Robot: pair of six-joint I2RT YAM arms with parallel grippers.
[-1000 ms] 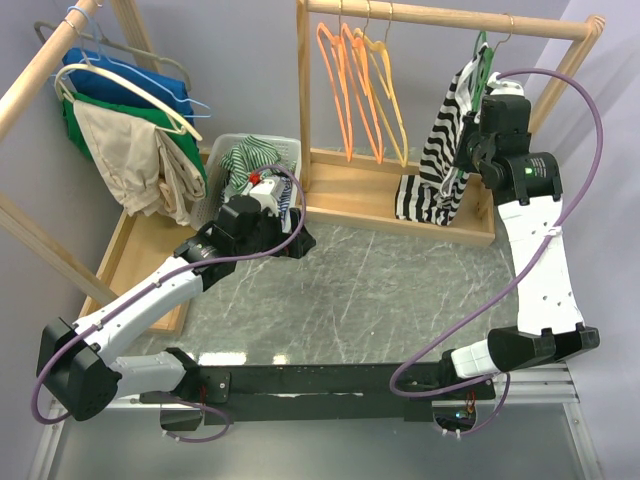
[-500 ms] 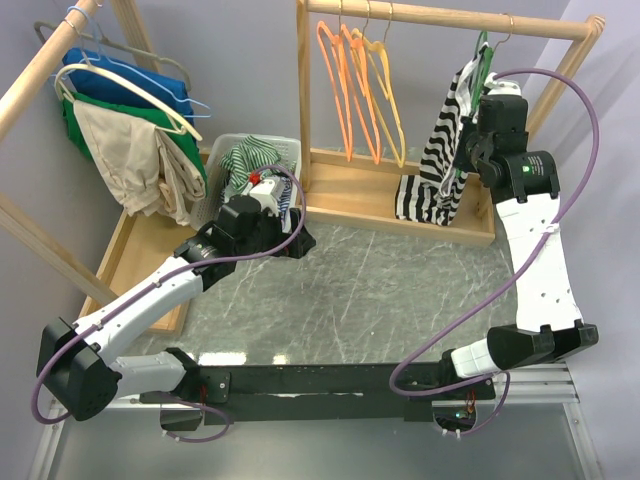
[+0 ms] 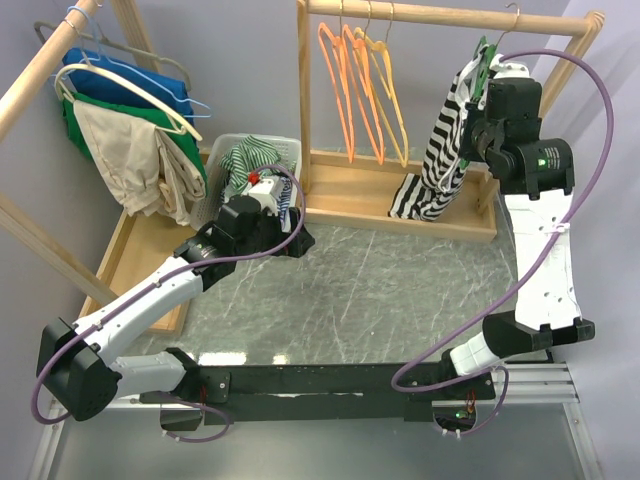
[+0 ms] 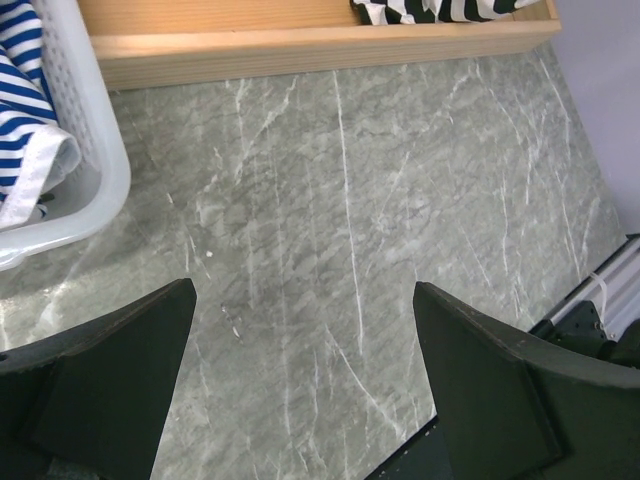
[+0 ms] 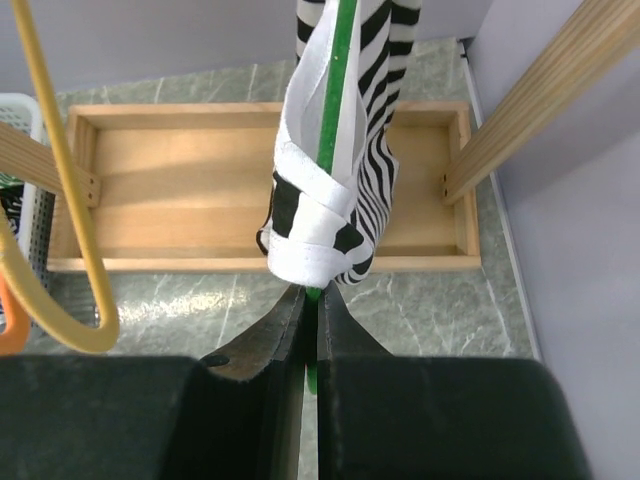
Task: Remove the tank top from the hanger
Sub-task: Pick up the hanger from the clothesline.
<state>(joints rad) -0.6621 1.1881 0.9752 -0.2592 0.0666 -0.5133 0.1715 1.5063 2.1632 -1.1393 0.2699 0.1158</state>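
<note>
The tank top [image 3: 440,150], striped black and white, hangs at the upper right of the overhead view. It is draped on a green hanger [image 3: 481,62] under the top rail of the wooden rack [image 3: 450,17]. Its lower hem reaches down into the wooden tray [image 3: 350,205] at the foot of the rack.

In the right wrist view the white-edged strap is folded over the green bar in the upper middle of the frame. The right gripper [image 5: 310,312] comes up from the bottom edge with its jaws pressed together, pinching the lower end of that bar just under the cloth. From above, the hanger's hook seems to sit at the rail, though I cannot tell for sure whether it rests on it.

As I read it, the task is at an early stage. The hanger is gripped, but the tank top is on it with no strap slipped off. What is left is to work the straps over the hanger's arms and pull the garment free.

The left gripper [image 4: 305,300] hovers well above the grey marble table [image 4: 380,200], well apart from the rack. Its jaws are spread wide and hold nothing. A white basket [image 4: 100,150] of clothes sits at the left edge of its view. Bare orange and yellow hangers [image 3: 360,90] hang to the left of the tank top.
</note>
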